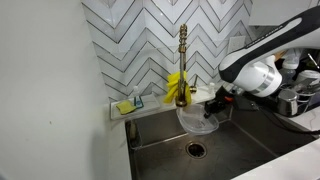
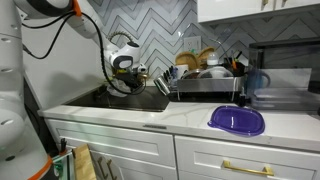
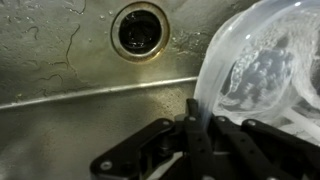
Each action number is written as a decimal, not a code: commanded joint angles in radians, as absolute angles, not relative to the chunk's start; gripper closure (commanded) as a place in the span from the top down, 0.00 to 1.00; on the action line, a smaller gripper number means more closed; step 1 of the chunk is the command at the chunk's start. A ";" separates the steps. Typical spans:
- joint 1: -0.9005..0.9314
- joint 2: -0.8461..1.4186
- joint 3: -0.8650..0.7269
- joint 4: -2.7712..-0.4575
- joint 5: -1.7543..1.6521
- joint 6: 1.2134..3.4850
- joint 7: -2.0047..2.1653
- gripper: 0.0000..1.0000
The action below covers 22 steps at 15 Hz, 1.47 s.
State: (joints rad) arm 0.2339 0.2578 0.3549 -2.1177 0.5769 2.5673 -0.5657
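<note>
Pinch grip by black Robotiq gripper [image 3: 195,120] on rim of clear plastic container [image 3: 262,70]: narrow closure, thin wall caught between fingers. Container position: inside stainless steel sink basin [image 1: 250,150], hanging from rim side, just beside round dark drain [image 3: 140,28] in wrist view, below tall gold faucet [image 1: 183,55] in an exterior view. Contact with basin floor: cannot tell. Droplets on container wall. Yellow gloves [image 1: 176,88] draped at faucet base, apart from container. Step in hand, as judged: holding container up within basin. Next move calls for steady closure on wet, slippery rim, slow wrist, clearance from faucet and basin wall.
</note>
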 commanded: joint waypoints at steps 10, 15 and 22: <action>0.243 0.083 0.226 -2.124 -0.152 2.367 -0.247 0.01; 0.279 -0.004 0.264 -2.080 -0.417 2.283 -0.222 0.01; 0.314 -0.042 0.329 -2.037 -0.774 2.239 -0.229 0.01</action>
